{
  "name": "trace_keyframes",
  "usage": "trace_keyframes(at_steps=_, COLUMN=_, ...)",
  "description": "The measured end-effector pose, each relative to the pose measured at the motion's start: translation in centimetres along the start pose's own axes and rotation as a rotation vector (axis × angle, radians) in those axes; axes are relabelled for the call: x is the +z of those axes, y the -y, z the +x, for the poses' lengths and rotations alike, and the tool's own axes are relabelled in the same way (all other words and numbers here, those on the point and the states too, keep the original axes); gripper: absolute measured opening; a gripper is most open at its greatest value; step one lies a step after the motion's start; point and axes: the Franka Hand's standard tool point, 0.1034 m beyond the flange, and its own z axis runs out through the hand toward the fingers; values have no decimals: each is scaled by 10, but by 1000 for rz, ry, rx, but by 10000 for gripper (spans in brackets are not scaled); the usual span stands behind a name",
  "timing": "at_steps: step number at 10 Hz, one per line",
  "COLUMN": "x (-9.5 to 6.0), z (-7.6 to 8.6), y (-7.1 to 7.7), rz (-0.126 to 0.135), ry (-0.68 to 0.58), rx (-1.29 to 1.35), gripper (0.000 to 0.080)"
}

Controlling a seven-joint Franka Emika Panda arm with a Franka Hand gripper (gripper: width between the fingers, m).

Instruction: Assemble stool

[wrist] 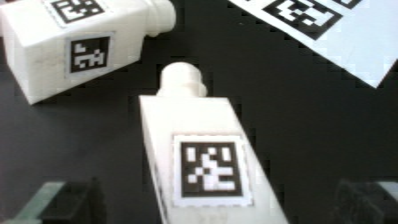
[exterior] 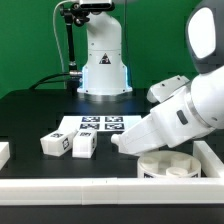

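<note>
Stool parts lie loose on the dark surface point(exterior: 40, 110). The end effector point(wrist: 208, 202) hangs low over one leg point(wrist: 199, 140), its two dark fingers point(wrist: 54, 200) spread apart, one on each long side of that leg with a gap showing, gripping nothing. This leg lies flat with a black-and-white tag facing up. Its long axis runs square to the line between the fingers, and its rounded peg end points away from them, toward the dark gap between the other leg point(wrist: 80, 50) and the marker board point(wrist: 311, 18). The other leg lies close by at a slant, not parallel to the first, and the two are apart.

In the exterior view both legs sit just in front of the marker board, toward the exterior view's left of the round seat point(exterior: 170, 167). The seat rests flat under the white arm point(exterior: 185, 115), near the front rail point(exterior: 100, 188).
</note>
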Motion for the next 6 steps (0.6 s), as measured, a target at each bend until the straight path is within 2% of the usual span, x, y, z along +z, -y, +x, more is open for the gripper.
trace_keyframes(at_steps=6, x=14, z=11, y=-2, rz=-4, ry=-32, rx=-8, gripper=649)
